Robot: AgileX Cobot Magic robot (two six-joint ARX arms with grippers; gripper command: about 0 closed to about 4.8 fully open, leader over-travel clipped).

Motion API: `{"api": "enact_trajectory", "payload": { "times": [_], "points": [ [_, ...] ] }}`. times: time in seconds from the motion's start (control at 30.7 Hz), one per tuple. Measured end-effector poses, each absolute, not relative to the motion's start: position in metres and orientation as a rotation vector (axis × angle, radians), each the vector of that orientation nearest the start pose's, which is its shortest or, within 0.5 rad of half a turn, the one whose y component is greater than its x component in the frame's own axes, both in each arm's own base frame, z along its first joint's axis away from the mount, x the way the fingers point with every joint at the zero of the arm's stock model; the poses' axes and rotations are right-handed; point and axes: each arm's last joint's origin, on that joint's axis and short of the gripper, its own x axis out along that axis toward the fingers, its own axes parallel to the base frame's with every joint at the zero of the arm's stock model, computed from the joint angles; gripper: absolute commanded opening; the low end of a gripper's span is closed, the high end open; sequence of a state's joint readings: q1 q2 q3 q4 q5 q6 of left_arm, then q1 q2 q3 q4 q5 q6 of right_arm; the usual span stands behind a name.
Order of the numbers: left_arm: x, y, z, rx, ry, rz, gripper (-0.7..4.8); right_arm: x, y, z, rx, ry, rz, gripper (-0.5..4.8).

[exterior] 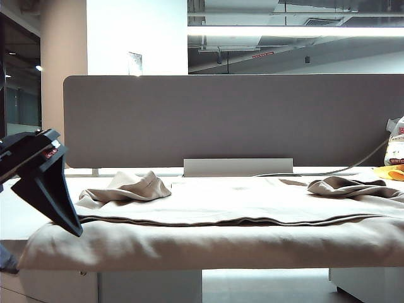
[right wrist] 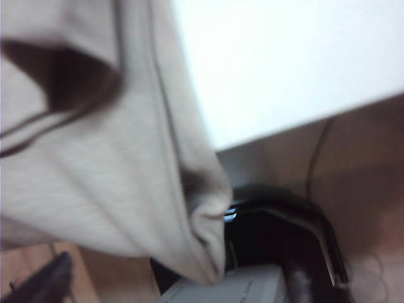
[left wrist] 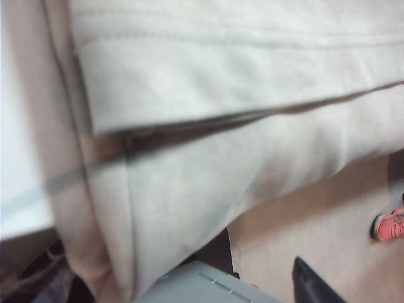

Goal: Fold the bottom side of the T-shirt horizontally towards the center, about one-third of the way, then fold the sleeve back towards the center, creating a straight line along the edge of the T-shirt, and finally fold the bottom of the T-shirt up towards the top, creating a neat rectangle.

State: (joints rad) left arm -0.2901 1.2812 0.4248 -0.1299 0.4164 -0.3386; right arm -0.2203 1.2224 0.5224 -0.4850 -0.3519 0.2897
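Below both grippers' open fingers (left wrist: 315, 284), T-shirt (exterior: 214, 214)

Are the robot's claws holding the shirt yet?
No. The left gripper hangs open by the T-shirt, gripping nothing. The right gripper's fingers are beside the cloth, holding nothing visible.

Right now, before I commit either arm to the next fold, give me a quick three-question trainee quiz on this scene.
1. True or false: the T-shirt drapes over the table's near edge.
2. Where is the left pincer? A) open, over the shirt's left end; B) against the grey divider; C) clamped on the bag.
3. Fill in: the right pincer, open by hanging cloth, is missing from the ___ view.
Key: 1 true; 2 A; 3 exterior.
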Motion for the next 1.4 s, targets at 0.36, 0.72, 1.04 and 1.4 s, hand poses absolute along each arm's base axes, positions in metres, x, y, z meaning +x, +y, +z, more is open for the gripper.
{"api": "enact_trajectory", "payload": {
  "times": [0.36, 0.72, 1.04, 1.4],
  "points": [
    [0.193, -0.070, 0.134, -0.366, 1.076, -0.467, 2.83, 0.198, -0.033, 0.145, 0.605, 1.140, -0.023, 2.22],
    [0.195, -0.070, 0.135, -0.367, 1.048, -0.470, 0.75, 0.198, -0.033, 0.146, 0.604, 1.132, -0.019, 0.78],
    [0.196, -0.070, 0.136, -0.366, 1.046, -0.473, -0.06, 0.200, -0.032, 0.147, 0.621, 1.115, 0.030, -0.01],
    [0.221, -0.079, 0.180, -0.315, 0.976, -0.561, -0.06, 0.204, -0.032, 0.191, 0.609, 0.921, 0.120, -0.01]
  ]
}}
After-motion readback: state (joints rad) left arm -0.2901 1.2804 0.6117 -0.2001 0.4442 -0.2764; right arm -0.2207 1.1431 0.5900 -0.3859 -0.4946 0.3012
